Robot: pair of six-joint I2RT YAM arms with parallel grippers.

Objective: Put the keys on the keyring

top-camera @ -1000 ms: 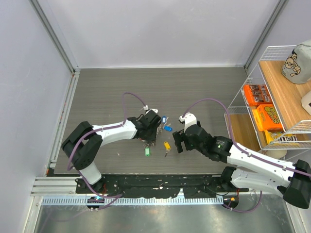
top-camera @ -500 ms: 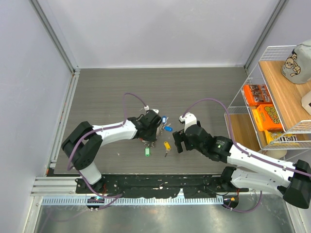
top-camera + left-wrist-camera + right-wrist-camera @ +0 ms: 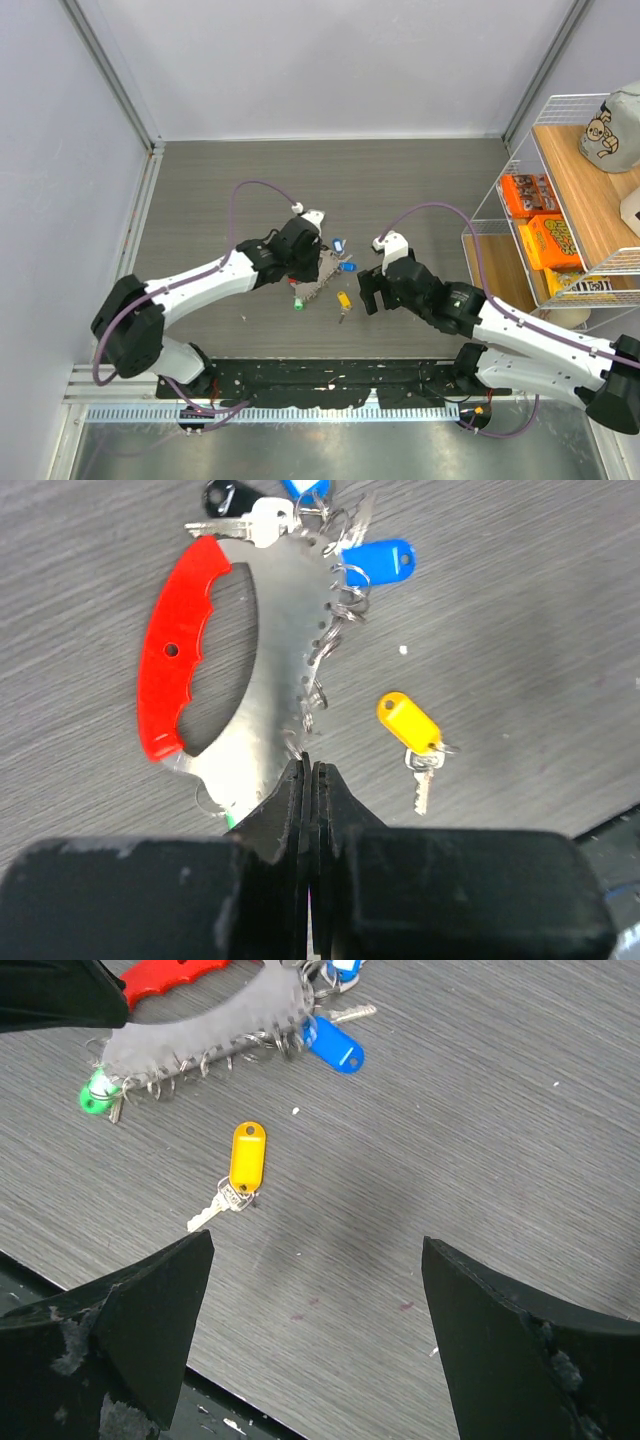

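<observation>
The left gripper (image 3: 311, 770) is shut on nothing above the red-handled ring plate (image 3: 275, 650); the right gripper (image 3: 318, 1245) is spread wide. Beside the plate, the yellow-tagged key (image 3: 237, 1175) lies with its long axis pointing away from the plate, tag end nearer.

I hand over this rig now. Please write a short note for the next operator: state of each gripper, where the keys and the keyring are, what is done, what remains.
Grippers: the left gripper has its fingers shut on nothing, above the crescent-shaped metal keyring plate with a red handle. The right gripper is open and empty, above the grey table.
Keys: the blue-tagged key and the green-tagged key seem to hang from small rings on the plate's edge. The yellow-tagged key lies alone on the table, apart from the plate.
Done: blue and green appear attached.
Left: pick up the yellow-tagged key and put it on a ring.
</observation>
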